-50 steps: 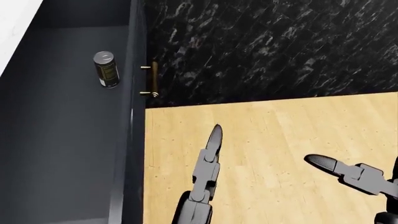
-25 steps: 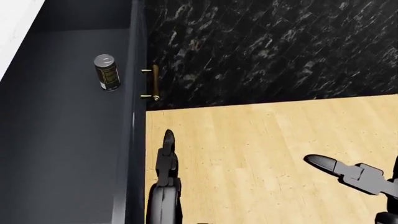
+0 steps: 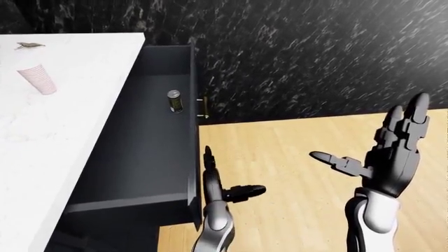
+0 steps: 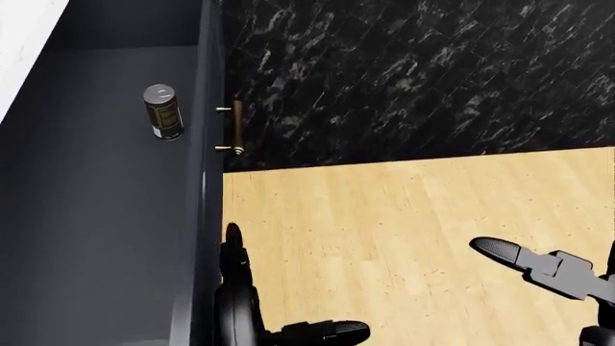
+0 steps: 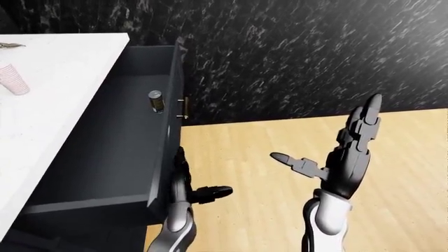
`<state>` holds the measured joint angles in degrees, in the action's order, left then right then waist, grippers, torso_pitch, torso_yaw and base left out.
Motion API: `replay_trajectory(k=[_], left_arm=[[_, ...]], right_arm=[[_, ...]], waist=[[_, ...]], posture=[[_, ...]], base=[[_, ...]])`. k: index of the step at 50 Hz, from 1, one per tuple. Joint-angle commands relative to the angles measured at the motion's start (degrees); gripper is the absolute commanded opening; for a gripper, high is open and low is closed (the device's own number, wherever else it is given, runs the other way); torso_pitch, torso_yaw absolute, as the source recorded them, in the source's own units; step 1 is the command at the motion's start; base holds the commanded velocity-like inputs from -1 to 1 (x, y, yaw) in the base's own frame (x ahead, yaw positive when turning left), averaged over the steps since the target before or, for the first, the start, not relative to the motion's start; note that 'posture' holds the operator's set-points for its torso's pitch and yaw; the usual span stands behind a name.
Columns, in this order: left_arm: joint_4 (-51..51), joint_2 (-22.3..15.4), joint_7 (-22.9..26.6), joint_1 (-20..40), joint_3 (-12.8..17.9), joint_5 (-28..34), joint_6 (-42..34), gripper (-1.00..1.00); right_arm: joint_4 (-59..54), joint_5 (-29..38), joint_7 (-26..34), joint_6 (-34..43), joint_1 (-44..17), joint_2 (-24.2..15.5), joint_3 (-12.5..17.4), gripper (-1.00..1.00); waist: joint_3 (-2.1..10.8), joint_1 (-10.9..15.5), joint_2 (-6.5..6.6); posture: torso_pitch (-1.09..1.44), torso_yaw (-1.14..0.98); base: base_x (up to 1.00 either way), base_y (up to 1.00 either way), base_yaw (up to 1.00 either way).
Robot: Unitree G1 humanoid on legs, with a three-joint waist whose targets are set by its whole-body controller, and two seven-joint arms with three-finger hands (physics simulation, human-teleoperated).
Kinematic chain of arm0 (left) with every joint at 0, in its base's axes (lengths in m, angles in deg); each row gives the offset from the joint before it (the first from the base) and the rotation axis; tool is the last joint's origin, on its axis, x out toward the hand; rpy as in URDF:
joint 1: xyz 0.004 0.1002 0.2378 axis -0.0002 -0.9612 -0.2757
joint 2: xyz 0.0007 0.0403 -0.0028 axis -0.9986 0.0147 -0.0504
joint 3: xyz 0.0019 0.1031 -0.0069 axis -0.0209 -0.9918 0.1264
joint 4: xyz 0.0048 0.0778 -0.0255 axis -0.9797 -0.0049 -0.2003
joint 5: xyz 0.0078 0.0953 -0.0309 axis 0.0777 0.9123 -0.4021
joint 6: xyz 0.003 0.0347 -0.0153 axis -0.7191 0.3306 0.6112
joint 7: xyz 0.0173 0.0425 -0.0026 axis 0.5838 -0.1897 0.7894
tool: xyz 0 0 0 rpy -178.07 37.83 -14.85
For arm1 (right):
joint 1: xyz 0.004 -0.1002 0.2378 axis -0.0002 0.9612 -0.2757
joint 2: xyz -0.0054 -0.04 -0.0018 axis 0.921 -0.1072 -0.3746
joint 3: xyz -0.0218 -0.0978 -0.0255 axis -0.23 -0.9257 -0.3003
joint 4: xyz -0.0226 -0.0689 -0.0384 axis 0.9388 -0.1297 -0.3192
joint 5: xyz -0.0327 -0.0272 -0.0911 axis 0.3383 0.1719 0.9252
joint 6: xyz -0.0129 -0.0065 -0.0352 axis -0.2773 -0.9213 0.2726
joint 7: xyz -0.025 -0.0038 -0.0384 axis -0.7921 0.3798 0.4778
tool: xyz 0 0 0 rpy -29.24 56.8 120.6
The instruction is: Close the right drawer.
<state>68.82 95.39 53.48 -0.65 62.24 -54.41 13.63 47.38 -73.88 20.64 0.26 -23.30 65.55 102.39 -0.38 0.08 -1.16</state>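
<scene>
The right drawer (image 3: 140,152) stands pulled far out of the white counter, a dark grey box with its front panel (image 3: 194,126) facing right in the left-eye view. A brass handle (image 3: 204,107) sits on that panel. Inside the drawer stands a small dark can (image 3: 174,101). My left hand (image 3: 222,178) is open, its fingers (image 4: 231,252) flat along the drawer's front panel below the handle, thumb sticking out to the right. My right hand (image 3: 378,147) is raised and open over the floor, well away from the drawer.
A white counter (image 3: 63,115) runs along the left with a pink paper cup (image 3: 38,80) and a small brown object (image 3: 29,45) on it. A black marble wall (image 3: 315,52) fills the top. Wooden floor (image 3: 294,157) lies to the right of the drawer.
My left hand has moved left across the floor to the drawer's front panel and sunk lower in the head view, thumb now spread. The right hand has stayed put.
</scene>
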Motion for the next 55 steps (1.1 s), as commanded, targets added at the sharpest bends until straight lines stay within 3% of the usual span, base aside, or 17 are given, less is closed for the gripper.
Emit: replay_trajectory(k=[1,14,32,33,55], left_arm=[[0.06,0.95,-3.84,2.46,1.06,1.70,1.43,1.00],[-0.21,1.10,-7.69,2.52,2.41,1.16,0.72,1.00],[-3.20,0.78,-12.97,6.13,7.61,-1.89,-0.39,1.00],[-3.00,0.81,-15.36,6.76,9.84,-2.88,-1.83,1.00],[-2.85,-0.46,-22.86,9.66,13.02,-7.20,-5.94,1.00]], right_arm=[[2.31,0.00,0.02,-1.41,-0.85,-0.53,0.34,1.00],[2.05,0.17,0.11,-1.64,-0.78,-0.49,0.20,1.00],[0.71,0.59,0.19,-2.49,-1.12,-0.49,-0.58,1.00],[0.78,0.57,0.10,-2.34,-1.17,-0.51,-0.46,1.00],[1.52,0.35,0.24,-2.07,-0.79,-0.46,-0.16,1.00]], waist=[[0.97,-0.04,-0.36],[1.27,-0.38,-0.24],[1.30,-0.95,-0.16],[1.33,-1.02,-0.14],[1.43,-2.29,0.26]], posture=[[0.00,0.00],[0.00,0.00],[0.00,0.00],[0.00,0.00],[0.00,0.00]], base=[[0.00,0.00,0.00],[0.00,0.00,0.00],[0.00,0.00,0.00],[0.00,0.00,0.00],[0.00,0.00,0.00]])
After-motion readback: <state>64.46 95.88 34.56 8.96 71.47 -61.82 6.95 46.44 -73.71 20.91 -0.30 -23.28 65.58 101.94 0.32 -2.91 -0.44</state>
